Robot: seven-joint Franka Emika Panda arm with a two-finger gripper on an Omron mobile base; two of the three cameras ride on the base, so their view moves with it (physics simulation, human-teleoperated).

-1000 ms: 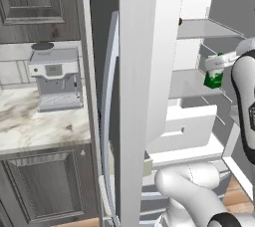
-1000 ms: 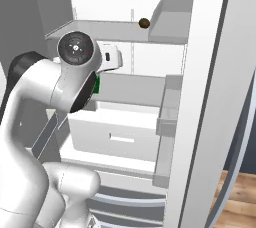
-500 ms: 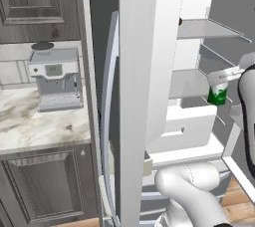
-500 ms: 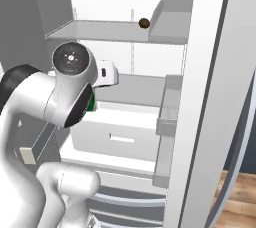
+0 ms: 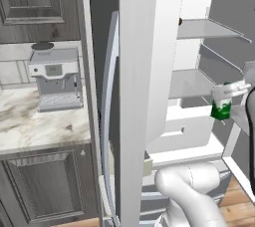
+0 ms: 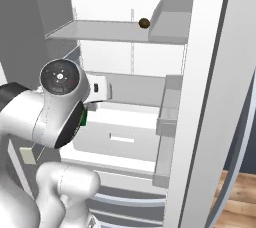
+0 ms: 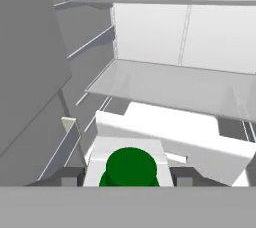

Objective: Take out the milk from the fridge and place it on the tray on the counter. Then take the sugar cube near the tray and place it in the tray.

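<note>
The milk [image 5: 219, 109], a small carton with a green lower part and white top, hangs in front of the open fridge [image 5: 191, 82], held from the side by my gripper [image 5: 224, 93], which is shut on it. In the hand view its white top and green cap [image 7: 130, 166] sit between my fingers [image 7: 70, 177], with the fridge's grey shelves [image 7: 170, 84] beyond. A green sliver of the carton [image 6: 84, 117] peeks from behind my arm. The marbled counter [image 5: 40, 126] lies left of the fridge. The tray and sugar cube are out of view.
The open fridge door [image 5: 142, 71] with its curved silver handle [image 5: 106, 121] stands between me and the counter. A grey coffee machine [image 5: 55, 79] sits on the counter. A small brown round thing [image 6: 144, 23] lies on the top shelf. A door bin [image 6: 167, 122] is at the right.
My arm has drawn the milk down and back out of the fridge, away from the shelves. The gripper stays shut on it.
</note>
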